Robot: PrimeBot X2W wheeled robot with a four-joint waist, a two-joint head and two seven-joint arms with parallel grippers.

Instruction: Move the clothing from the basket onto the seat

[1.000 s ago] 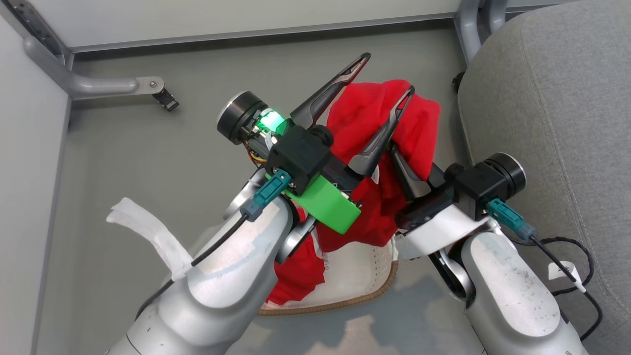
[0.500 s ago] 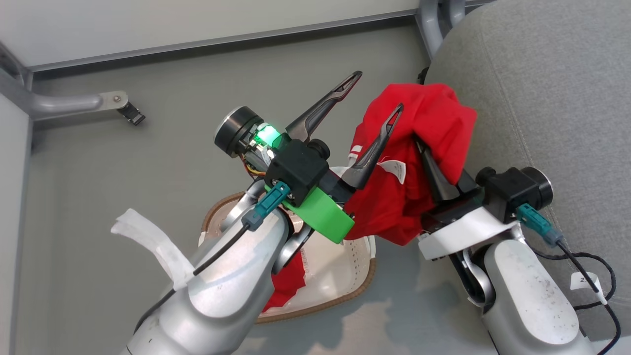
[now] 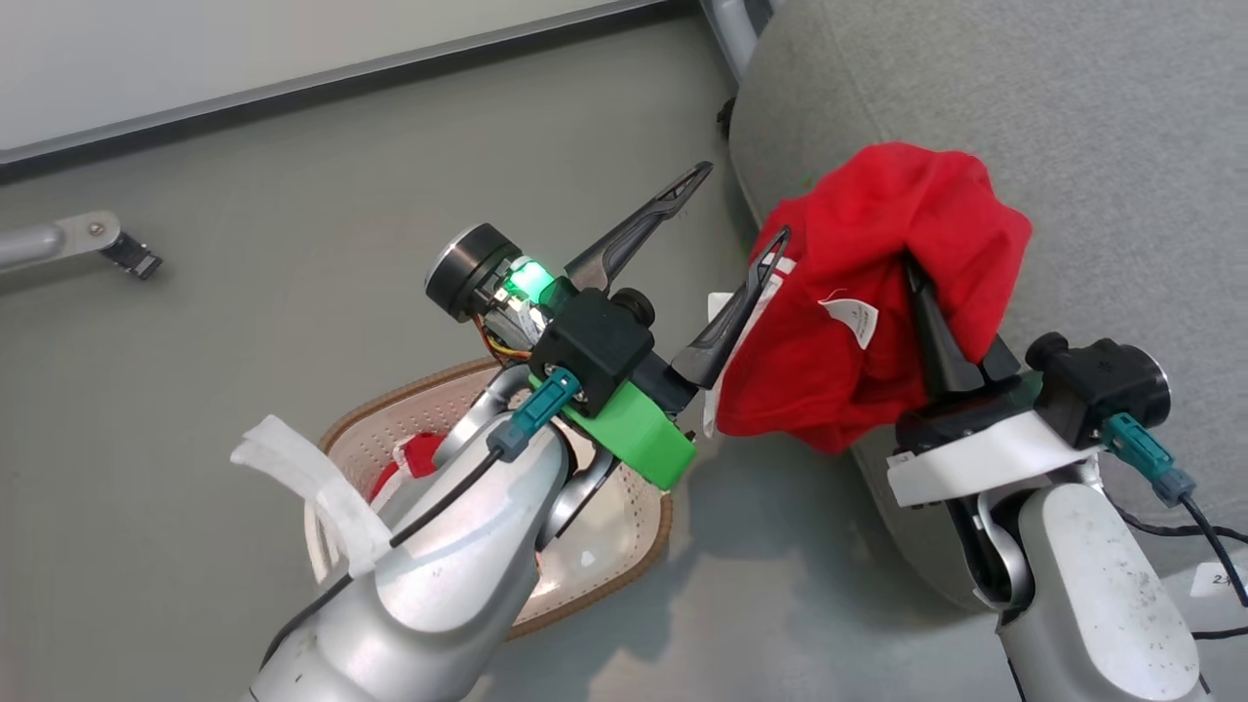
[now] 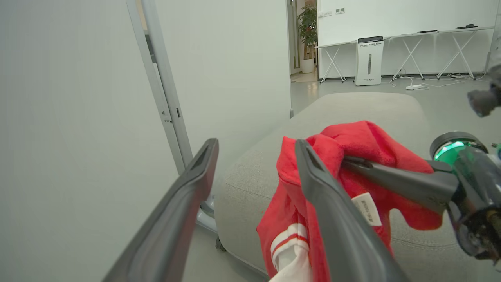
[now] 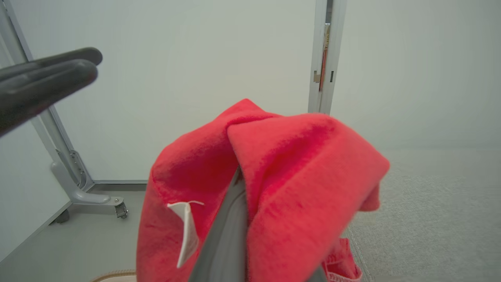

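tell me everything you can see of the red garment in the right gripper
The red garment is soft, fleecy cloth, bunched and draped over the shut right gripper, which pinches a fold. A white tag shows; white striped trim hangs below. It hangs at the edge of the grey seat; contact there is unclear.

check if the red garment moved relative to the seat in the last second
Yes. The garment, held by the right end effector, went from above the basket to the seat's edge.
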